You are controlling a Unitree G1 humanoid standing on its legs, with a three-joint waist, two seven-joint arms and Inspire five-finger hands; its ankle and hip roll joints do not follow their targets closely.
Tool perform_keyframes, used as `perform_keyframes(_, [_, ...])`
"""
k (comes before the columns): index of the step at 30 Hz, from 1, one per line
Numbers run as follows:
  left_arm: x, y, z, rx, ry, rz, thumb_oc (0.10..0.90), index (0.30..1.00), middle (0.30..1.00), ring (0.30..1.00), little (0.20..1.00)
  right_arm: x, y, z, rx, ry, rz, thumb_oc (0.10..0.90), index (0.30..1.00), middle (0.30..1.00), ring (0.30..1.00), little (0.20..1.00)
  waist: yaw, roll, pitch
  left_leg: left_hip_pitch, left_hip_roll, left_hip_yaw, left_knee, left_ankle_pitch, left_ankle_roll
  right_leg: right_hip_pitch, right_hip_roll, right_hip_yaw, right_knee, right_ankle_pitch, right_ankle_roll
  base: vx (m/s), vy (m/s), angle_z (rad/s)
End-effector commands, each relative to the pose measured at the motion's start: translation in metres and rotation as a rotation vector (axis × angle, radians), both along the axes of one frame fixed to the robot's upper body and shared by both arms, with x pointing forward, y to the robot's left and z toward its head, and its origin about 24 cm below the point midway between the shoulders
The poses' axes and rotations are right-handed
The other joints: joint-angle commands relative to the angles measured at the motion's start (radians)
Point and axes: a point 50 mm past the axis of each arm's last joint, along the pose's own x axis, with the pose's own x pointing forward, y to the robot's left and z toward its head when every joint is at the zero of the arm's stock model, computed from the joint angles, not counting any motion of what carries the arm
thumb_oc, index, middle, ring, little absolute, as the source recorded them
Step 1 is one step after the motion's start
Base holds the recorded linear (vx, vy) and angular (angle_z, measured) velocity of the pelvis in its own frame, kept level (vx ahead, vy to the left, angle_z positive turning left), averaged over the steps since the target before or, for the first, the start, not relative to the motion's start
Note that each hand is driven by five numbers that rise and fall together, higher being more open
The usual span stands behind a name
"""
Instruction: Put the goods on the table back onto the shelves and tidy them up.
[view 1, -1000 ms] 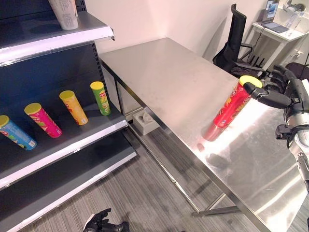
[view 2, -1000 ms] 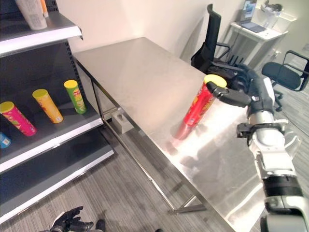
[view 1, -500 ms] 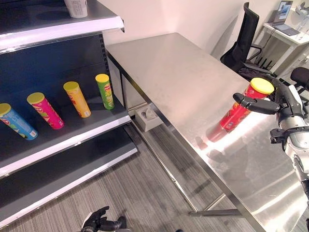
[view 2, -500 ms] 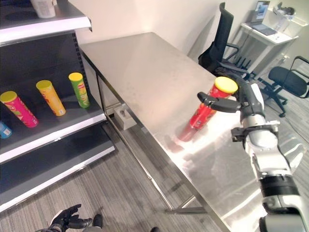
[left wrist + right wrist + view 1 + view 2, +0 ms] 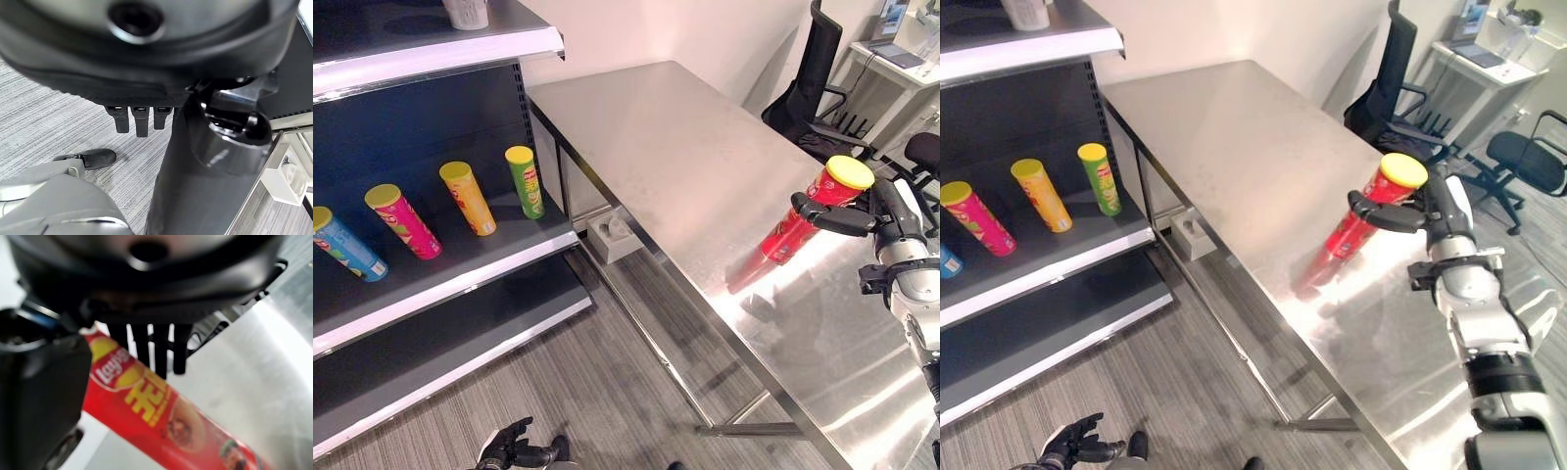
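Red can [image 5: 800,221] is about to be gripped near its yellow lid by right hand [image 5: 862,211], open thumb and fingers round it, standing on the steel table [image 5: 675,157]; left hand [image 5: 514,450] is seen low over the floor, fingers relaxed, nothing held; four cans are standing on the shelf [image 5: 450,269].

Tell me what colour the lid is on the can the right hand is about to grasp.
Yellow: the lid tops the red can the right hand is about to grasp, clearest in the right eye view.
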Motion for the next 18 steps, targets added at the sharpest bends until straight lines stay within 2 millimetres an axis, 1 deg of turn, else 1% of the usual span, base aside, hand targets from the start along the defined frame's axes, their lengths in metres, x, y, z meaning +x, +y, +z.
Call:
perform_keyframes(1, [0.004,0.010,0.004,0.057,-0.001,-0.046,0.800,0.900,0.900,0.900,0.900,0.004,0.000,0.066,-0.102,-0.222,-0.007,0.400,0.300,0.300,0.300,0.300,0.020,-0.023,-0.034,-0.001,-0.005,0.044,0.013,-0.062,0.002,0.030,-0.024,-0.023,0.031,-0.051,0.035,0.00,0.000,0.00])
perform_keyframes(11, [0.005,0.012,0.005,0.063,-0.005,-0.034,0.800,0.900,0.900,0.900,0.900,-0.002,-0.005,0.067,-0.094,-0.249,-0.034,0.400,0.300,0.300,0.300,0.300,0.009,-0.015,-0.042,0.010,-0.002,0.050,0.013,-0.066,0.001,0.037,-0.022,-0.024,0.028,-0.053,0.034,0.00,0.000,0.00])
perform_keyframes(15, [0.006,0.015,0.006,0.067,-0.011,-0.018,0.800,0.900,0.900,0.900,0.900,-0.007,-0.001,0.075,-0.100,-0.300,-0.020,0.400,0.300,0.300,0.300,0.300,0.004,-0.010,-0.048,0.014,0.000,0.048,0.014,-0.067,-0.001,0.040,-0.020,-0.022,0.031,-0.059,0.032,-0.01,-0.033,0.00])
perform_keyframes(16, [0.005,0.017,0.006,0.067,-0.011,-0.005,0.800,0.900,0.900,0.900,0.900,-0.010,0.004,0.082,-0.102,-0.350,-0.007,0.400,0.300,0.300,0.300,0.300,0.004,-0.006,-0.050,0.015,0.004,0.044,0.017,-0.066,-0.003,0.041,-0.018,-0.020,0.035,-0.067,0.029,-0.02,-0.075,0.02])
perform_keyframes(18, [0.004,0.017,0.007,0.067,-0.014,0.002,0.800,0.900,0.900,0.900,0.900,-0.014,0.009,0.089,-0.106,-0.402,0.011,0.400,0.300,0.300,0.300,0.300,0.005,-0.002,-0.055,0.017,0.010,0.039,0.022,-0.066,-0.007,0.046,-0.012,-0.020,0.039,-0.078,0.023,-0.02,-0.088,0.02])
